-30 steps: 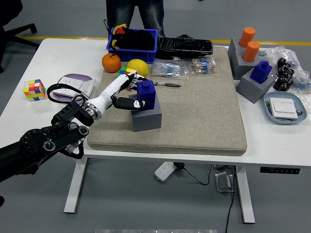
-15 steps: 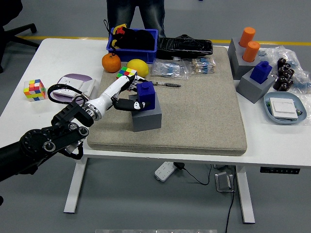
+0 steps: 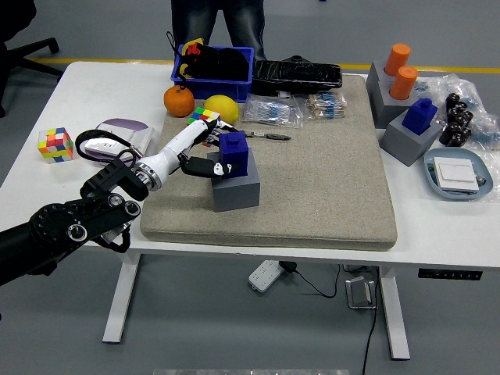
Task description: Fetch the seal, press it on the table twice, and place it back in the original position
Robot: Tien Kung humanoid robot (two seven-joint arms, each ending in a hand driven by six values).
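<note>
A white table [image 3: 47, 183] on metal legs stands on a grey floor crossed by a yellow line at the far side, where a person's legs [image 3: 219, 22] show. A black office chair [image 3: 19, 39] sits at the far left. Most of the tabletop is covered by a thick beige felt mat [image 3: 312, 187] with rounded corners.

At the left lies a multicoloured puzzle cube [image 3: 56, 144], then a flat lilac and white device [image 3: 121, 133]. The left arm enters from the lower left, black and jointed, ending in the left hand [image 3: 205, 152] with a white shell and dark fingers. Its fingers are curled around the blue seal [image 3: 233, 152], thumb on the near face, the others on the far side. The seal is a glossy, blocky plastic piece with a narrower top, standing upright in a matte grey block holder [image 3: 236, 190] on the mat's left part. Whether it is lifted clear of the holder cannot be told.

Behind it lie an orange [image 3: 179, 101], a lemon [image 3: 221, 108], a second puzzle cube [image 3: 203, 117], a blue bin [image 3: 212, 66] with dark contents, and clear packets [image 3: 273, 111].

At the right stand two orange cylinders [image 3: 401, 71] in a grey stand, another blue seal [image 3: 422, 114] in its own grey block, and a pale blue tray [image 3: 455, 176].
</note>
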